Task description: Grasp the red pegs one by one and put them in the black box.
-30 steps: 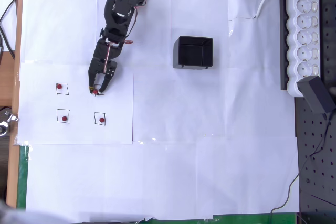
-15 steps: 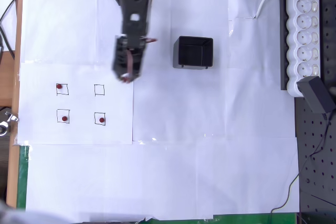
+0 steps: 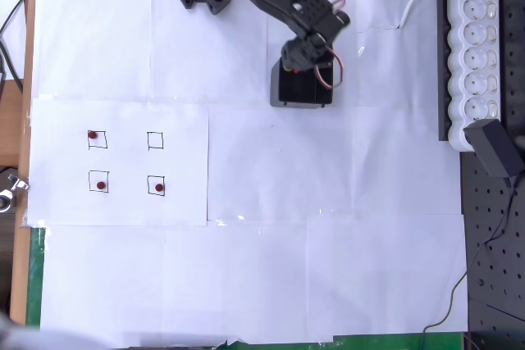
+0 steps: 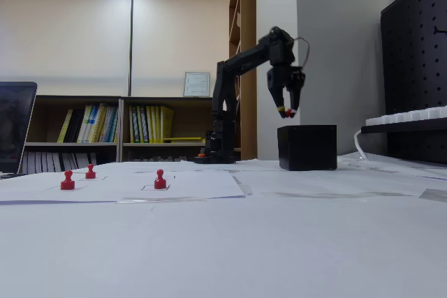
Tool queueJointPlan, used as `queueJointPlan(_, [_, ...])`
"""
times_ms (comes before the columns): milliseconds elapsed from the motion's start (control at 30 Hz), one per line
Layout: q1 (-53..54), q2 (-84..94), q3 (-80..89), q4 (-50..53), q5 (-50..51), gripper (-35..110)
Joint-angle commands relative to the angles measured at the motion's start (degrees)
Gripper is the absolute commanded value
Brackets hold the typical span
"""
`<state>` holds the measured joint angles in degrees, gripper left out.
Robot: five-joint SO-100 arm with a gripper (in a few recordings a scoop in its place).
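Three red pegs (image 3: 93,134) (image 3: 101,185) (image 3: 159,188) stand in small printed squares on the left sheet; in the fixed view they show as pegs (image 4: 68,181) (image 4: 90,171) (image 4: 160,179). The black box (image 3: 285,94) sits right of centre and appears as a black cube (image 4: 307,147). My gripper (image 3: 303,75) hangs over the box. In the fixed view the gripper (image 4: 287,112) points down a little above the box's left part. It is shut on a red peg, which shows between the fingertips.
A white power strip (image 3: 474,47) and a black adapter (image 3: 495,147) lie along the right edge beside a dark perforated board (image 3: 492,243). The upper-right printed square (image 3: 155,140) holds no peg. White paper covers the table.
The gripper lifted a red peg from the upper-right square and swung right, from over the left sheet to above the black box. The other three pegs have not moved.
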<state>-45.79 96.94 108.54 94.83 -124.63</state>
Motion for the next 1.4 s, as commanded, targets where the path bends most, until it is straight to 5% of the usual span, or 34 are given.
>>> queueJointPlan(0, [-1.76, 3.69, 2.99, -5.98, 0.97, 0])
queueJointPlan(200, [-1.58, 10.99, 1.49, -8.7, 3.08, 5])
queueJointPlan(367, [-0.88, 11.69, 6.15, -6.24, 1.05, 26])
queueJointPlan(667, [8.7, -14.06, 16.08, -1.67, 3.69, 28])
queueJointPlan(833, [20.04, -26.02, -0.97, 0.44, 20.21, 25])
queueJointPlan(1067, [47.02, -33.22, -37.18, -32.43, 41.75, 21])
queueJointPlan(1367, [57.57, -15.73, -58.89, -92.37, 43.59, 22])
